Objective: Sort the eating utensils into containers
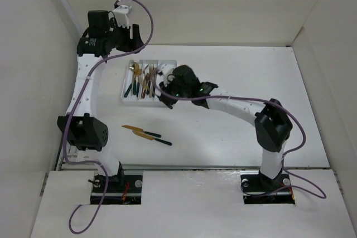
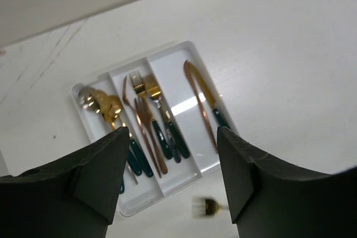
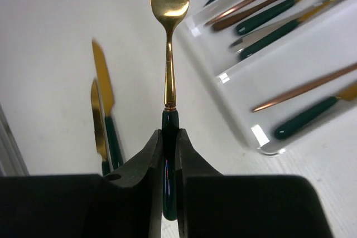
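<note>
Spoons [image 2: 109, 104] occupy the 9 o'clock compartment of the white tray [image 2: 170, 73] in the left wrist view, forks [image 2: 139, 85] the middle one and sorted knives [image 2: 199, 103] the 3 o'clock one. All lie lengthwise with handles toward 5 o'clock. The left gripper [image 2: 172, 132] hangs above them, its fingers wide apart and empty. From the top camera, the right arm's wrist covers the tray's 4 o'clock corner. There the right gripper [image 3: 169, 136] has its fingers clamped on the dark green handle of a gold fork [image 3: 169, 54]. The fork's long axis runs in line with the fingers, tines toward 12 o'clock in the right wrist view, with the tray at 2 o'clock. Two loose knives [image 3: 103, 82] lie flat on the table [image 3: 44, 37] at 9 o'clock, parallel to the fork, blades toward 12 o'clock.
</note>
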Available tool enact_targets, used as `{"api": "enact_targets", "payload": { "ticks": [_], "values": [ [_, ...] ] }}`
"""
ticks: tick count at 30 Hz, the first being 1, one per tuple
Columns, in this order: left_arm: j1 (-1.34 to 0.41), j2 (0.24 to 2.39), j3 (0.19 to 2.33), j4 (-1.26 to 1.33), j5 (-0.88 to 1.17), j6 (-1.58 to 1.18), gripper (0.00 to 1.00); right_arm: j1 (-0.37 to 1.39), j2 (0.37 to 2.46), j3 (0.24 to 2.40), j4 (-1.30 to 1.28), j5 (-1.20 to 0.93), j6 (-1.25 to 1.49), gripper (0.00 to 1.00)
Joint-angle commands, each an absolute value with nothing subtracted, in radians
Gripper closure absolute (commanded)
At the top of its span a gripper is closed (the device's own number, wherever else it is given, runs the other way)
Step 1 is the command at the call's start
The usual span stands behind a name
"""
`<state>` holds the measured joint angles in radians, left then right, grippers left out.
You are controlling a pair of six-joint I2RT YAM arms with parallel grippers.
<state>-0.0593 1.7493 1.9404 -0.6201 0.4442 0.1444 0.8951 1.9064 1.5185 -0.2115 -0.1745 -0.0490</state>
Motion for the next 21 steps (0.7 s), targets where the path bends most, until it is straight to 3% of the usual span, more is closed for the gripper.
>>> {"api": "enact_targets", "payload": {
  "ticks": [1,4,7,15,21],
  "values": [
    [-0.057,1.658,1.985,-0.652,0.67,0.195,0.4,0.753,1.812,1.482,0.006,-0.299,0.222,1.0],
    [-0.057,1.658,1.956,-0.686,0.783,0.25,0.48,0.667,1.776,1.457,0.116,-0.316,0.342,1.0],
    [-0.11,1.658,1.881,-0.707,0.802,0.272,0.48,0.637,1.767,1.488,0.139,-0.296,0.402,1.0],
    [-0.264,1.71,1.787,-0.695,0.802,0.29,0.28,0.627,1.707,1.434,0.316,-0.223,0.574,1.0],
    [-0.287,1.746,1.796,-0.664,0.802,0.25,0.27,0.627,1.672,1.376,0.382,-0.186,0.655,1.0]
  ]
}}
